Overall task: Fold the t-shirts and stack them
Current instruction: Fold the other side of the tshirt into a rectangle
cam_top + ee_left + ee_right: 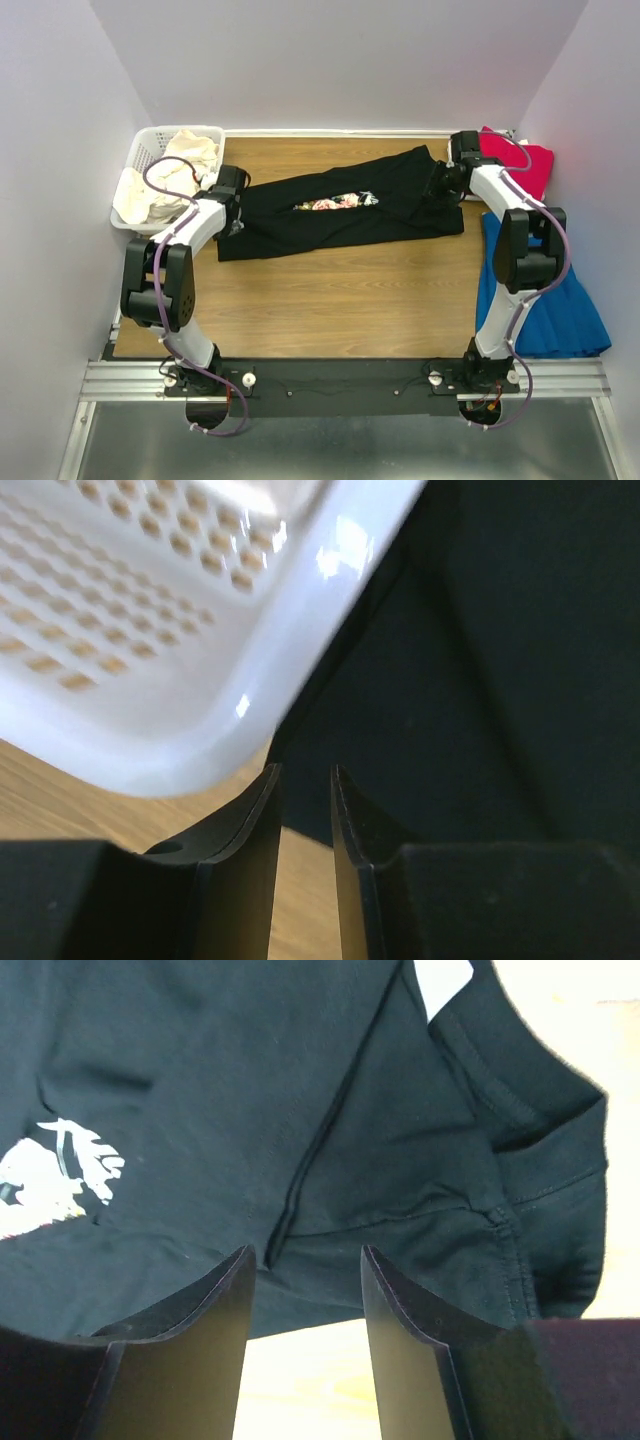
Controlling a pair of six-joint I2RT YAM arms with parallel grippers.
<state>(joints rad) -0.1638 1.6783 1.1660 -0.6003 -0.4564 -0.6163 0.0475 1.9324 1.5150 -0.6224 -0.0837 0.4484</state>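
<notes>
The black t-shirt [400, 195] lies in a long band across the back of the table, with its floral print [335, 202] showing in a gap at the middle. My left gripper [236, 212] is at the shirt's left end beside the basket; in the left wrist view its jaws [305, 772] stand narrowly apart over the shirt's edge [480, 680], with nothing held. My right gripper [440, 186] is at the shirt's right end. Its jaws [305, 1250] are open over the hem near a seam [310, 1150]. A crimson t-shirt [522, 160] lies at the back right. Cream t-shirts [185, 160] fill the basket.
The white lattice basket [140, 150] stands at the back left corner, and its wall [150, 630] is very close to my left fingers. A blue cloth [545, 300] hangs over the table's right edge. White walls close in on three sides.
</notes>
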